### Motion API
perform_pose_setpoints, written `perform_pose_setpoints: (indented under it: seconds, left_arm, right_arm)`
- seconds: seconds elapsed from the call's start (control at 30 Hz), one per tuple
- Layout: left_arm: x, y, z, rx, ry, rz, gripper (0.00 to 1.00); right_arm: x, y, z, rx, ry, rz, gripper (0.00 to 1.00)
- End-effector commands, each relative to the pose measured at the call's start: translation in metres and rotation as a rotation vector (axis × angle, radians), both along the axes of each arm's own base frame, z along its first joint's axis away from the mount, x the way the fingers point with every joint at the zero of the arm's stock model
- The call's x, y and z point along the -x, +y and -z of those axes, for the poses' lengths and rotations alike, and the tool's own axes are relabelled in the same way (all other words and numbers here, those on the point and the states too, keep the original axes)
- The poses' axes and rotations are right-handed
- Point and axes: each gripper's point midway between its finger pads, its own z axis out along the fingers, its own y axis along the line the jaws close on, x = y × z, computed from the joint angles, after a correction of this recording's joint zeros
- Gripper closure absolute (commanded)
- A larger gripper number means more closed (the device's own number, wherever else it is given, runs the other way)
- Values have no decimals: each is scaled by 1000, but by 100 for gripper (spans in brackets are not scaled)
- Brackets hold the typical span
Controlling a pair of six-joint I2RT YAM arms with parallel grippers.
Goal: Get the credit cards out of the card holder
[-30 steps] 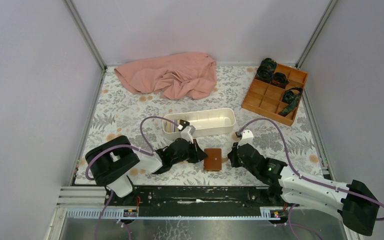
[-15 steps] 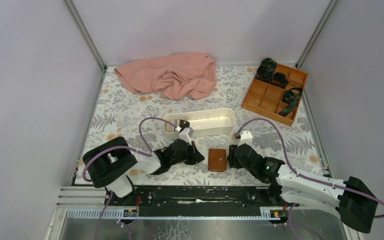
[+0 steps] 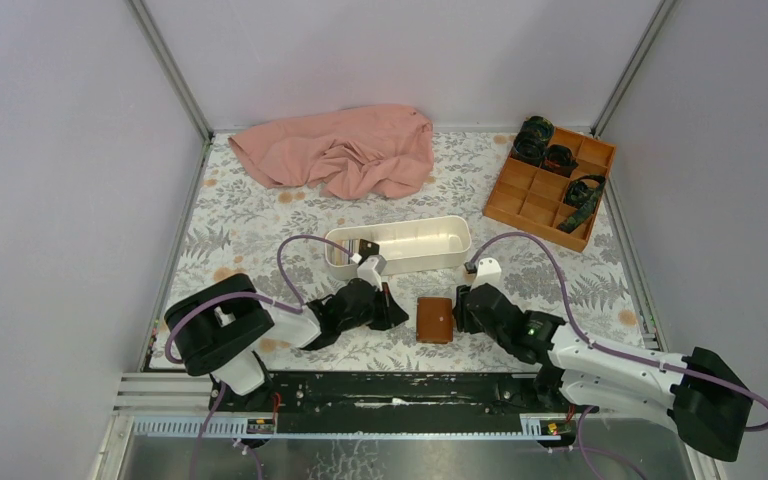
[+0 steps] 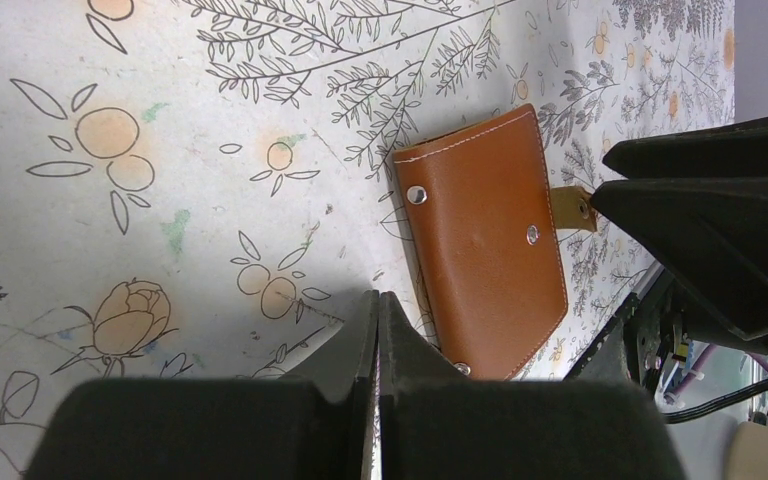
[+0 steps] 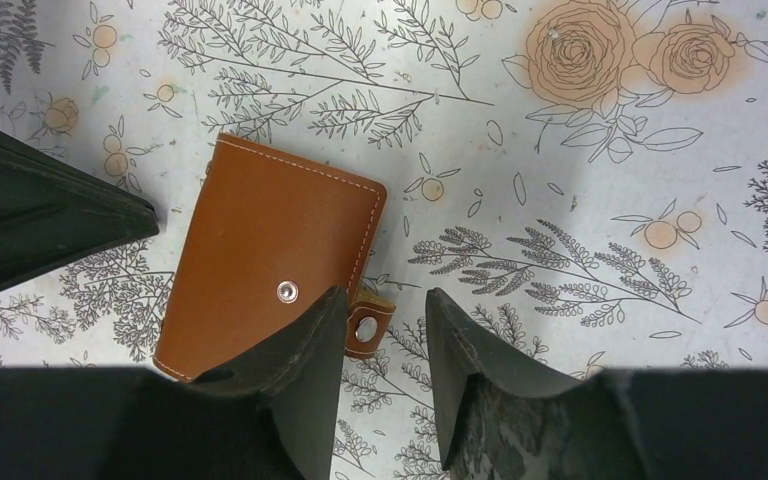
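Note:
The card holder (image 3: 434,319) is a brown leather wallet lying closed and flat on the floral table between the two grippers. Its snap tab (image 5: 366,327) sticks out toward the right arm. My right gripper (image 5: 385,300) is open. One finger (image 5: 300,350) hangs over the holder's (image 5: 260,260) near corner, and the tab sits in the gap beside it, not pinched. My left gripper (image 4: 377,300) is shut and empty, its tips just beside the holder's (image 4: 485,240) edge. No credit cards show; they are hidden or out of view.
A long white tray (image 3: 450,240) stands just behind the grippers, with small items at its left end that I cannot make out. An orange compartmented box (image 3: 550,185) with dark straps sits at the back right. A pink cloth (image 3: 345,150) lies at the back.
The right gripper has opened from shut. The card holder has slid slightly to the right. The left gripper stays shut and has barely moved.

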Motion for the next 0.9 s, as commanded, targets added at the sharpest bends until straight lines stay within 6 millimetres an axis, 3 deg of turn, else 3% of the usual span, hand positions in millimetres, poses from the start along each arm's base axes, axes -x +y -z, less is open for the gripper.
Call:
perform_pose_setpoints:
  seconds: [0.0,0.27,0.33,0.4,0.43,0.87]
  left_arm:
    - [1,11,9,-35,-6,-10,100]
    - [4,12,8,-20,-5,-7,100]
    - [5,13,8,-17,-5,-5,100]
    - [6,13,9,-17,-2,-2,100]
    - [6,12,10,-17,-2,1,100]
    - [6,12,9,-14,-4,4,100]
  right_arm:
    - [-5,2,-1,-43,-18,32,59]
    - [1,-5,9,-28,13,54,65]
    - [2,-6,9,-30,17,63,76]
    - [3,-6,8,-47,14,64,97]
    - [3,-7,8,-54,11,68,100]
    - [-3,-4,-29,-153,-88,58,100]
